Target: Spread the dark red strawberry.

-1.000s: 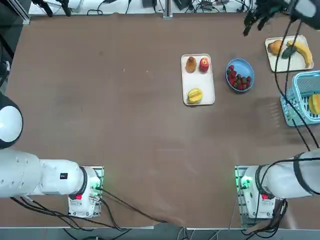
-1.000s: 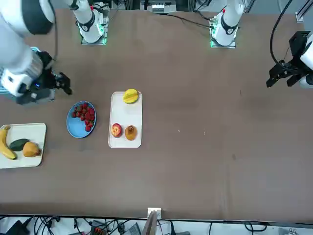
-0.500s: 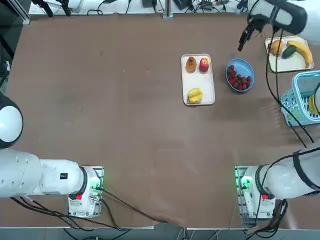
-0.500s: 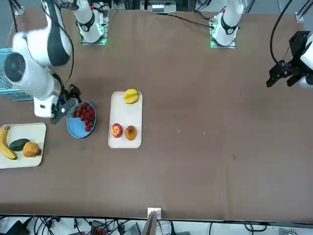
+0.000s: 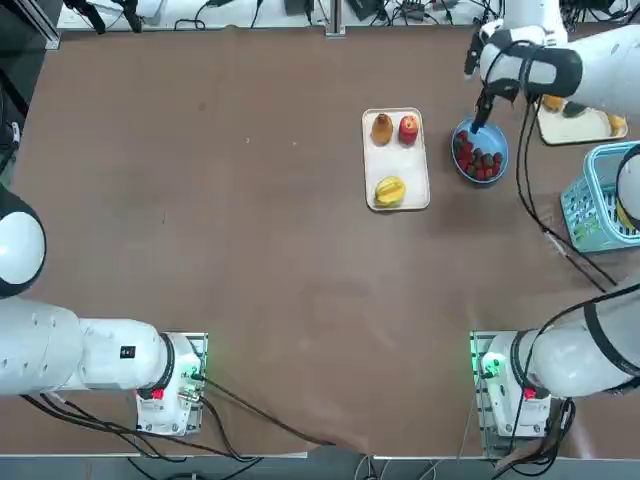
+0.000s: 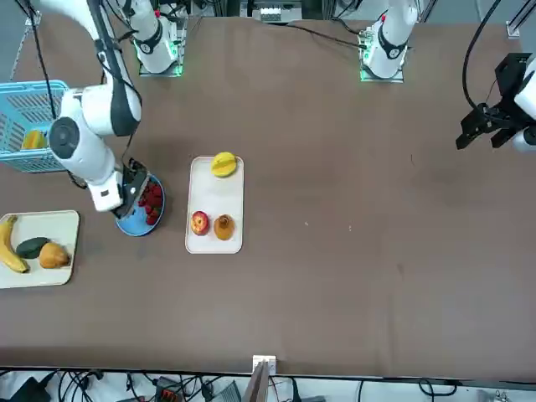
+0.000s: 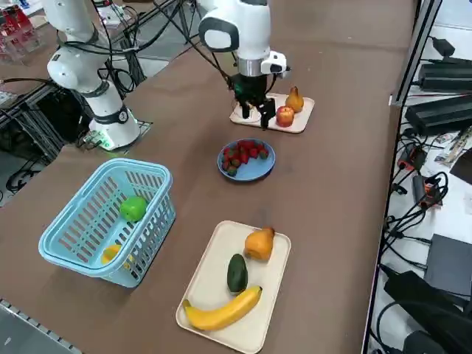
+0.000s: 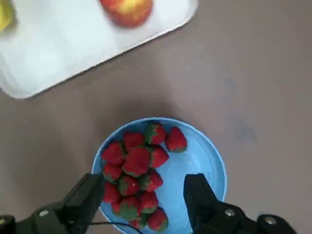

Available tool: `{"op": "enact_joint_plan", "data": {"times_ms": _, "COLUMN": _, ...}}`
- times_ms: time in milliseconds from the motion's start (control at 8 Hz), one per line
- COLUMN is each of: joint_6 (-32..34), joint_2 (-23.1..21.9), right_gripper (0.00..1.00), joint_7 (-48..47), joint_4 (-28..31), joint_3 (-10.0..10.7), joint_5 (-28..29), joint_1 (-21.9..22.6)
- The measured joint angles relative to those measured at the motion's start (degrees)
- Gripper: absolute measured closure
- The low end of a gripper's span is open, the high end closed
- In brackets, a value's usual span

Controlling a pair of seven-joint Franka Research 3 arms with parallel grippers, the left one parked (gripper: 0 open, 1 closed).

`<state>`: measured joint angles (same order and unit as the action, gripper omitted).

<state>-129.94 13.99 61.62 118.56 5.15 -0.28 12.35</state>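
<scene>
The strawberries (image 8: 137, 161) lie heaped on the blue plate (image 8: 183, 168), most of them toward one side, with part of the plate bare. The right tool (image 8: 144, 200) hovers above the plate, its two fingers wide apart with nothing between them. Near the plate is a white tray (image 5: 397, 160) with an apple (image 5: 408, 129), a pear (image 5: 382, 129) and a yellow fruit (image 5: 390, 191). Well apart on the worktop (image 7: 110, 317) stand a blue basket (image 7: 63, 247) and another tray (image 7: 254, 332) holding a banana (image 7: 221, 310).
</scene>
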Motion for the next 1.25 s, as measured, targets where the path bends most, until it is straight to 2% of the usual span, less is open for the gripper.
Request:
{"op": "enact_joint_plan", "data": {"times_ms": 250, "joint_6": -0.5, "joint_2": 1.0, "right_gripper": 0.01, "joint_7": 3.3, "joint_4": 1.1, "joint_3": -0.1, "joint_5": 0.0, "joint_1": 0.1}}
{"op": "enact_joint_plan", "data": {"times_ms": 625, "joint_6": -7.3, "joint_2": 3.0, "right_gripper": 0.05, "joint_7": 4.1, "joint_4": 4.3, "joint_3": -0.4, "joint_5": 0.0, "joint_1": 0.5}}
{"op": "enact_joint_plan", "data": {"times_ms": 1250, "joint_6": -10.7, "joint_2": 5.9, "right_gripper": 0.2, "joint_7": 4.7, "joint_4": 4.9, "joint_3": -0.4, "joint_5": 0.0, "joint_1": 0.7}}
